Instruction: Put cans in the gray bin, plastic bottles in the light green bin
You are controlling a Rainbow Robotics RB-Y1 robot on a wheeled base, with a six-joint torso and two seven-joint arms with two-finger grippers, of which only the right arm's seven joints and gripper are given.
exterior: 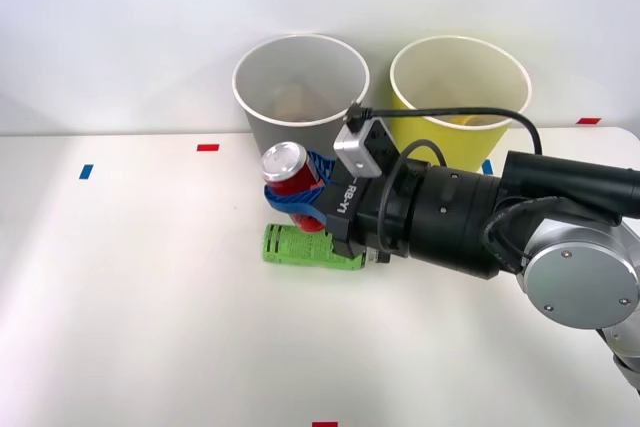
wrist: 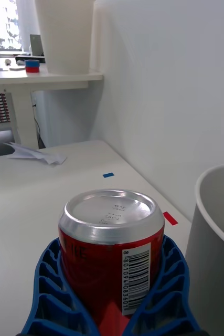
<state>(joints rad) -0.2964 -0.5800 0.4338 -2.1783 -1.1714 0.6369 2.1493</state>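
My right gripper (exterior: 296,195) is shut on the red can (exterior: 288,173), holding it lifted above the table just in front of the gray bin (exterior: 300,87). In the wrist view the can (wrist: 112,247) sits between the blue ribbed fingers (wrist: 51,294), silver end facing out, with the gray bin's rim (wrist: 211,210) close beside it. The green plastic bottle (exterior: 305,247) lies on its side on the table under the gripper, partly covered by the arm. The light green bin (exterior: 458,82) stands right of the gray bin, behind the arm's cable.
Red tape marks (exterior: 207,147) and a blue tape mark (exterior: 85,171) dot the white table (exterior: 130,287). The white wall rises right behind the bins. The arm's black body (exterior: 470,217) spans the table's right half.
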